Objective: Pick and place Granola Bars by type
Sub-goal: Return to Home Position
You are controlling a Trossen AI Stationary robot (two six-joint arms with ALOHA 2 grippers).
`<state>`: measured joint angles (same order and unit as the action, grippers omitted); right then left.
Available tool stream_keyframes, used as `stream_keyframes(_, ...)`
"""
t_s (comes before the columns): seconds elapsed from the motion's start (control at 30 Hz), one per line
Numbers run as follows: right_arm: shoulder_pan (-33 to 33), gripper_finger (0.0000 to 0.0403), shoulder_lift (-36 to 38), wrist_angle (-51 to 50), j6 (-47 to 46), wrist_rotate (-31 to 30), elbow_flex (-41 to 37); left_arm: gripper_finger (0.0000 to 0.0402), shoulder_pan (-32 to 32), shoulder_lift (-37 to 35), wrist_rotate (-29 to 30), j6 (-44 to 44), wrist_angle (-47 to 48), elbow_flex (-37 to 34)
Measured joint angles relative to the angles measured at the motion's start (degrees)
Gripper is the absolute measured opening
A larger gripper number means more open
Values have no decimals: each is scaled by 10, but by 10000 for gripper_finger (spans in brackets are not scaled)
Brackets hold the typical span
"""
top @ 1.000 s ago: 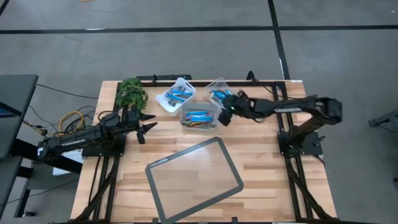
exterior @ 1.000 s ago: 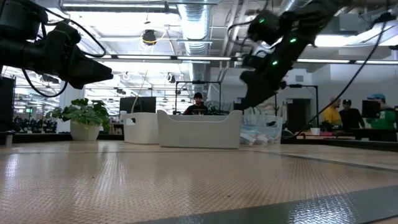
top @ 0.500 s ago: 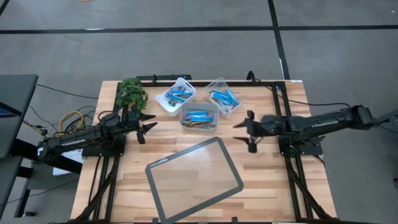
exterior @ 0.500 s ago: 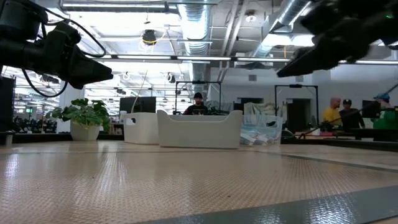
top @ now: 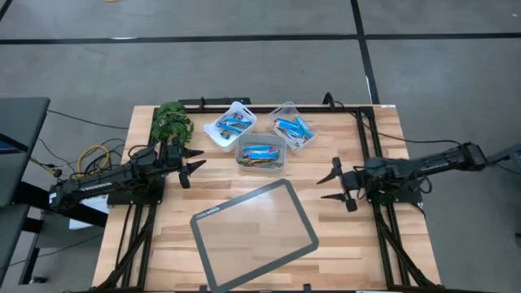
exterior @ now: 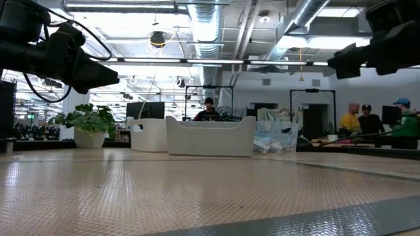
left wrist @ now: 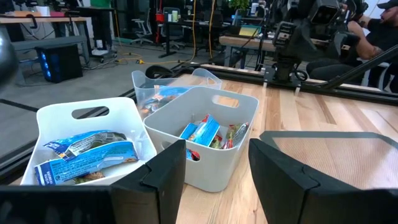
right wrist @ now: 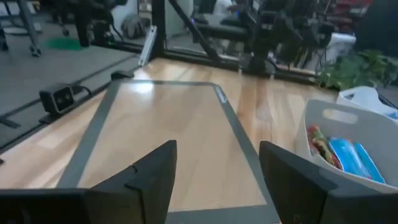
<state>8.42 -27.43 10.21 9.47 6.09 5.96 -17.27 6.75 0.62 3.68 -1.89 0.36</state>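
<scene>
- A pale grey rectangular plastic bin (left wrist: 230, 158) is standing toward the far edge of the wooden slatted table (top: 358, 244).
- Nearer than the grey bin, a dark-framed transparent rectangular mat (top: 255, 233) is lying askew and bare. Open wood is showing on both sides of it and out to the table's near edge.
- A white plastic bin (left wrist: 121, 118) is sitting just beside the grey bin, behind it on the left arm's side. A clear plastic bin (left wrist: 146, 84) is sitting just behind it on the right arm's side.
- A leafy green potted plant (top: 172, 120) is standing farther from the grey bin, past the white bin.
- White lettering (top: 208, 214) is showing on the mat frame's corner, left of and nearer than the grey bin, too small to read. The wrapper print cannot be read either.
- The shiny wrapped granola bars (left wrist: 202, 132) are lying inside the grey bin and both neighbouring bins. Blue ones are showing in the white bin, and blue beside red-orange in the grey bin.
- The left gripper (top: 198, 163) is hovering to the left of the grey bin, pointing at it, its fingers spread apart and holding nothing.
- The right gripper (top: 330, 185) is hanging to the right of the grey bin and slightly nearer, its fingers splayed wide and empty, well apart from the bars.
</scene>
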Motion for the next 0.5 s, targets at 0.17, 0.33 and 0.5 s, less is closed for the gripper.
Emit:
stream_keyframes(0.17, 11, 224, 80, -3, 4, 0, -31, 169, 0, 0, 0, 0, 0, 0)
stream_keyframes(0.33, 25, 224, 159, -22, 8, 0, -55, 169, 0, 0, 0, 0, 0, 0)
stream_keyframes(0.5, 33, 224, 224, -67, 15, -30, -55, 169, 0, 0, 0, 0, 0, 0)
